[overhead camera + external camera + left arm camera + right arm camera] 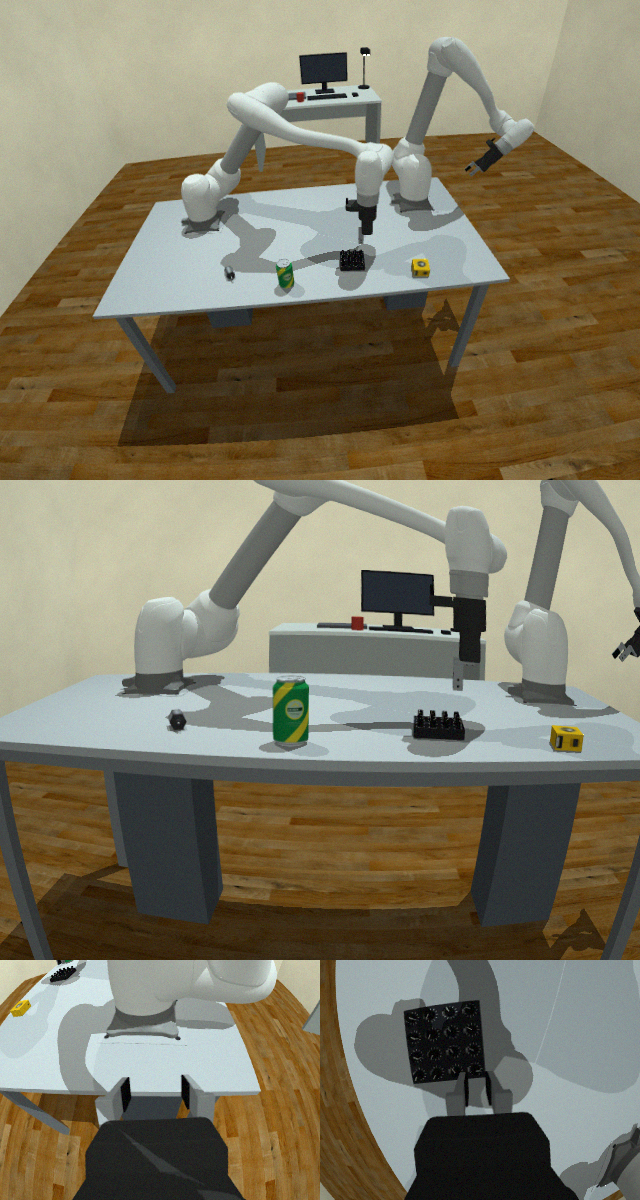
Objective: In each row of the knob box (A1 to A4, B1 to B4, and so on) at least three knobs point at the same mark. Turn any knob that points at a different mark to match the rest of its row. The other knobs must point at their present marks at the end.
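The black knob box (352,267) (438,733) (63,975) (441,1042) sits near the table's front edge with four rows of four knobs. The right wrist view shows white pointer lines on the knobs; labels and exact marks are too small to read. My right gripper (361,241) (457,686) (476,1082) points down, higher than the box and behind it in the top and exterior views. Its fingers are part open with nothing between them; in its wrist view the tips appear beside the bottom right corner knob. My left gripper (470,169) (619,654) (155,1086) is wide open and empty, beyond the table's right side.
A green and yellow can (284,274) (290,725) stands left of the box in the top and exterior views. A small dark cylinder (229,273) (177,719) lies farther left. A yellow cube (420,268) (566,738) (20,1008) sits right of the box.
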Available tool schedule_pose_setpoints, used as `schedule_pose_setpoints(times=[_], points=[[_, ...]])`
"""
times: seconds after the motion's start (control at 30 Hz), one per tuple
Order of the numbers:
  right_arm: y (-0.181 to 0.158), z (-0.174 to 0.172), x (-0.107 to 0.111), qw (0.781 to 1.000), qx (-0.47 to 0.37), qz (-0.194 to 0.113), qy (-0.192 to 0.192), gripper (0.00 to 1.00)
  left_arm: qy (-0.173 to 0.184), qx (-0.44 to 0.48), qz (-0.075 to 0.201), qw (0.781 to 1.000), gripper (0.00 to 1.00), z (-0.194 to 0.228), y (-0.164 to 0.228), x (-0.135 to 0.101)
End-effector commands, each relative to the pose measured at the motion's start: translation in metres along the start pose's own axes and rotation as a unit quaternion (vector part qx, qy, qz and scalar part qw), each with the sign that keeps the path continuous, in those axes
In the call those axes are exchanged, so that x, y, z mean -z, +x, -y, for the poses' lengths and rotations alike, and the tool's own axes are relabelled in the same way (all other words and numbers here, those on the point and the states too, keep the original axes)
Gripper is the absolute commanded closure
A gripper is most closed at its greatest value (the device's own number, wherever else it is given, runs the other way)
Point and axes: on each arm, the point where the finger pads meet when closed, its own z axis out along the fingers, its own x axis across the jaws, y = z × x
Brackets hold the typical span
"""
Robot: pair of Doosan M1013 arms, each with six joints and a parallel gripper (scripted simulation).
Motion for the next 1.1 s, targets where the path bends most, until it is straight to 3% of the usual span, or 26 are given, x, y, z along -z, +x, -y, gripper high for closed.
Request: schedule_pose_setpoints(times=[0.0,1.07], points=[[0.000,0.000,0.001,1.000,0.000,0.000,-0.001,0.54,0.000,0.000,0.000,1.000,0.00,0.000,0.000,0.000],[0.000,0.000,-0.015,1.000,0.000,0.000,-0.001,0.54,0.000,0.000,0.000,1.000,0.00,0.000,0.000,0.000]])
